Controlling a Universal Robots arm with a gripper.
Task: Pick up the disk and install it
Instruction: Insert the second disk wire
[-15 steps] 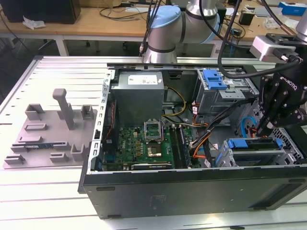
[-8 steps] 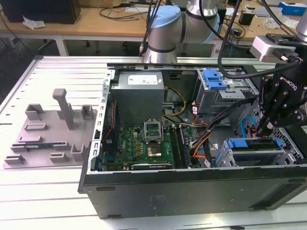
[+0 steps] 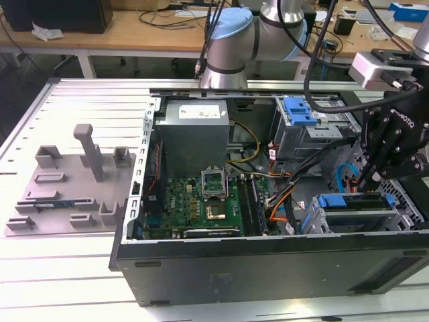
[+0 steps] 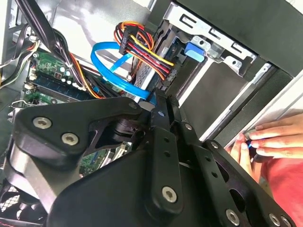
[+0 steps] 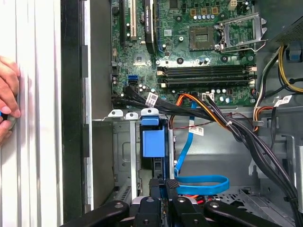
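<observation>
The disk (image 3: 353, 202), a flat drive with blue rails, stands on edge in the metal drive cage (image 3: 320, 223) at the front of the open computer case, on the exterior view's right. My black gripper (image 3: 365, 180) hangs right over its top edge. In both wrist views the fingers (image 5: 173, 185) are pressed close together with only a thin blue strip between them. The gripper's tips (image 4: 160, 101) sit beside the blue data cable (image 4: 109, 61). A blue plastic latch (image 5: 152, 142) lies in the cage slot just ahead of the gripper (image 5: 165, 186).
Bundles of black and orange cables (image 5: 222, 120) cross beside the cage. The grey power supply (image 3: 194, 131) and the motherboard (image 3: 201, 201) fill the case's other half. A person's hand (image 5: 7, 99) (image 4: 272, 137) rests outside the case wall. A grey fixture plate (image 3: 67, 188) lies on the exterior view's left.
</observation>
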